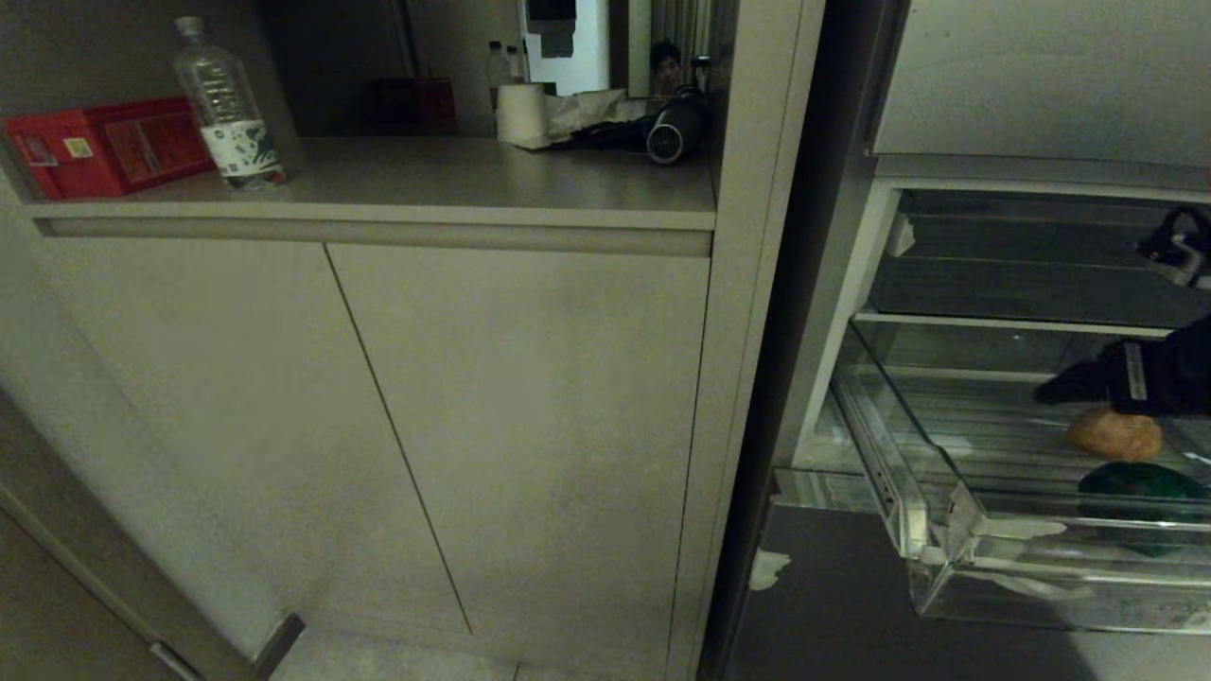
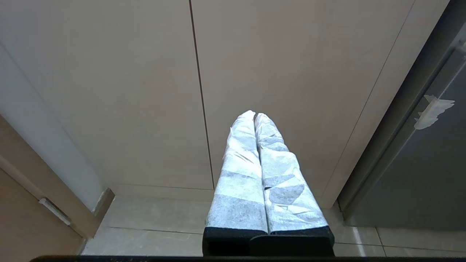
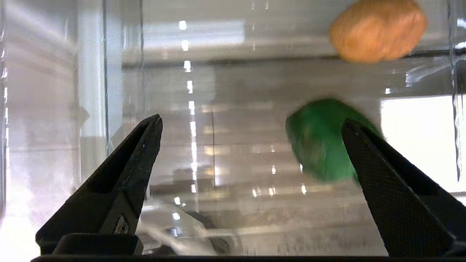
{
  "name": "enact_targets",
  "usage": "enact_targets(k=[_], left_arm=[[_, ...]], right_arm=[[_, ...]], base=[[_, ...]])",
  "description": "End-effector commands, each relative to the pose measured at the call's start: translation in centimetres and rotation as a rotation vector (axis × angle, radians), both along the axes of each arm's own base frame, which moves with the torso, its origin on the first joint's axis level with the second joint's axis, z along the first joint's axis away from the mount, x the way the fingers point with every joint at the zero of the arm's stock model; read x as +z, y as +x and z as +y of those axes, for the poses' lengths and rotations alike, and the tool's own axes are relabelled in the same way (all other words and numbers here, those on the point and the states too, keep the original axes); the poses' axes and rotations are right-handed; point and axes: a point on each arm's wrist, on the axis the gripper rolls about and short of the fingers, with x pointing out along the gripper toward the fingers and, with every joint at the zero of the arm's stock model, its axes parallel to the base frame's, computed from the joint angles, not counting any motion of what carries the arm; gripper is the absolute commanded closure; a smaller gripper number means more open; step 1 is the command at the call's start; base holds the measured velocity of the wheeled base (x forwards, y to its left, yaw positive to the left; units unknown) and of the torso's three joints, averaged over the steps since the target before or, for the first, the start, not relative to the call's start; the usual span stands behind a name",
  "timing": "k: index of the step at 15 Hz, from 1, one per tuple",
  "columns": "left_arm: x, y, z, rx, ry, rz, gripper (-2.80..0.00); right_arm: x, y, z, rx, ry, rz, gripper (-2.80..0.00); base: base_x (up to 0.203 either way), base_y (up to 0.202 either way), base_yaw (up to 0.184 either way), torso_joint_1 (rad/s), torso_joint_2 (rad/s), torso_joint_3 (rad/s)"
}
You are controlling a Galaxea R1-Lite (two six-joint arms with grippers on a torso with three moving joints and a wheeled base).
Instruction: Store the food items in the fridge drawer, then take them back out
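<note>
The fridge drawer (image 1: 882,460) stands pulled out at the right, a clear bin with tape scraps on its front edge. Two food items lie inside: a tan-brown lump (image 1: 1114,435) and, nearer the front, a green rounded one (image 1: 1140,482). My right gripper (image 1: 1069,386) reaches into the drawer just above the tan lump. In the right wrist view the right gripper (image 3: 251,122) is open over the drawer floor (image 3: 218,153), holding nothing. The green item (image 3: 320,142) lies against one finger, and the tan lump (image 3: 378,31) is farther off. My left gripper (image 2: 255,115), wrapped in white tape, is shut and parked low before the cabinet.
Beige cabinet doors (image 1: 520,426) fill the left. The counter above holds a water bottle (image 1: 227,104), a red box (image 1: 104,147), a paper roll (image 1: 522,113) and a hair dryer (image 1: 676,128). A fridge shelf (image 1: 1022,284) sits just above the drawer. A person (image 1: 667,66) shows at the back.
</note>
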Motion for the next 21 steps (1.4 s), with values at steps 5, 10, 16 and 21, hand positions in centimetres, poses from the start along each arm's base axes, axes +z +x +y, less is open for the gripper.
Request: enact_targets(k=[5,10,16,21], left_arm=[[0.0,0.0,0.0,0.0,0.0,0.0,0.0],[0.0,0.0,0.0,0.0,0.0,0.0,0.0],[0.0,0.0,0.0,0.0,0.0,0.0,0.0],[0.0,0.0,0.0,0.0,0.0,0.0,0.0]], right_arm=[[-2.5,4.6,-2.7,-0.087,0.01,0.145,-2.8],[-3.4,4.5,-5.5,-0.146,-0.003,0.185,-2.8],[-5.7,4.9,-7.3,-0.167,-0.003,0.27,-2.8],[-7.7,5.9,-7.7,-0.164,0.01,0.33,-2.8]], base=[[0.0,0.0,0.0,0.0,0.0,0.0],[0.0,0.0,0.0,0.0,0.0,0.0],[0.0,0.0,0.0,0.0,0.0,0.0],[0.0,0.0,0.0,0.0,0.0,0.0]])
